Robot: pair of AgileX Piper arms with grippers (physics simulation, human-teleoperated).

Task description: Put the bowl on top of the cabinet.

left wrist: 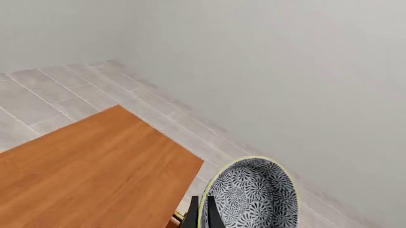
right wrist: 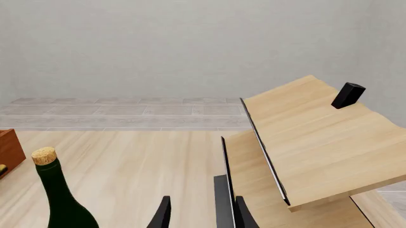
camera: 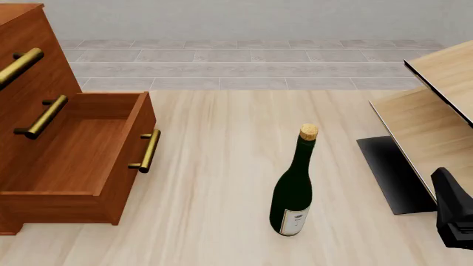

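The bowl (left wrist: 255, 194), white with a fine dark speckled pattern, appears in the left wrist view. It hangs beside the corner of the cabinet's reddish-brown top (left wrist: 89, 166), out in front of the drawers. My left gripper (left wrist: 203, 211) is shut on the bowl's rim, with one finger inside and one outside. The front view shows the cabinet (camera: 44, 77) at the left with a lower drawer (camera: 81, 149) pulled open. Neither the bowl nor the left gripper is in that view. My right gripper (right wrist: 203, 216) stands open and holds nothing, low at the right by the pale furniture.
A dark green corked bottle (camera: 293, 191) stands upright on the table's middle. Pale light-wood furniture (camera: 436, 105) with a black base fills the right side. Part of the right arm (camera: 454, 216) shows at the lower right. A grey wall rises close behind the cabinet.
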